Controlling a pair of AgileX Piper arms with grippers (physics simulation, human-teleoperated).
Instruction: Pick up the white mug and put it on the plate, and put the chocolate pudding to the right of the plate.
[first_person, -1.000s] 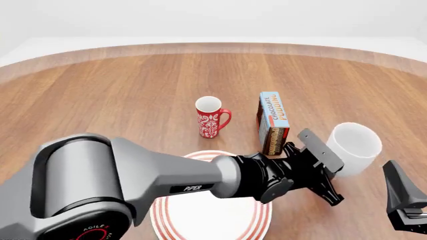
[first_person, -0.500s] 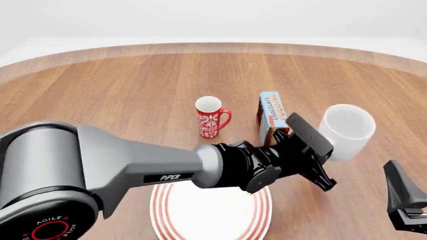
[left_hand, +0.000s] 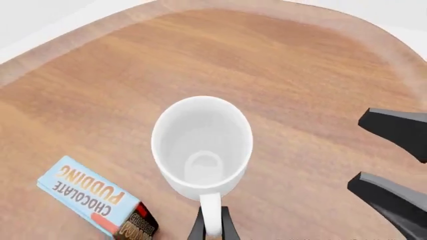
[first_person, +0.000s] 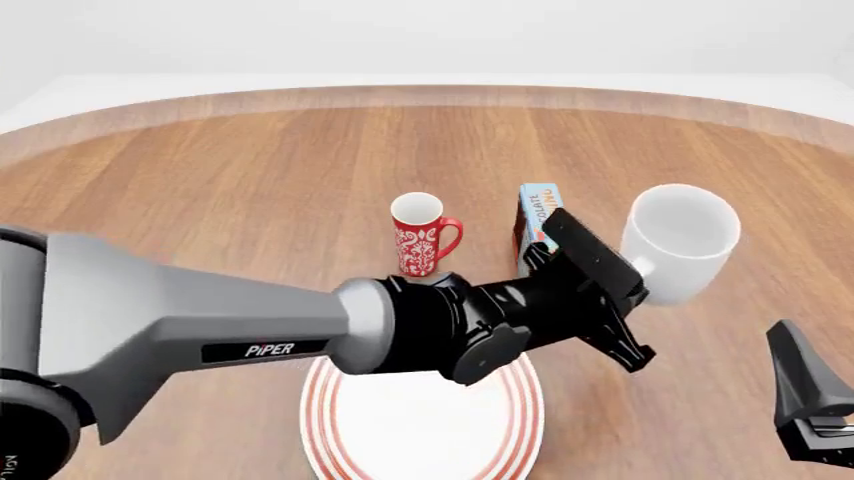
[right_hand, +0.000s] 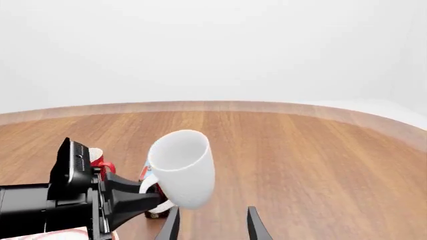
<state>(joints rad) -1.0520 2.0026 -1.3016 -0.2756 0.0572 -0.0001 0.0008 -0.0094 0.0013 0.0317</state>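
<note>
While the left gripper (first_person: 627, 290) is clamping the white mug (first_person: 678, 243) by its handle, the mug is hanging in the air clear of the surface (first_person: 267, 180), tilted, just beyond the fingertips. The plate (first_person: 420, 420) is lying bare, back beneath the left arm, so the mug is not yet placed. The chocolate pudding (left_hand: 93, 202) is standing untouched just beside the gripper, on its far side from the mug, not to the plate's right; that step is waiting too. The right gripper (right_hand: 210, 220) is idling nearby with its fingers apart, holding nothing. A red mug (first_person: 423, 235) is sitting farther off.
</note>
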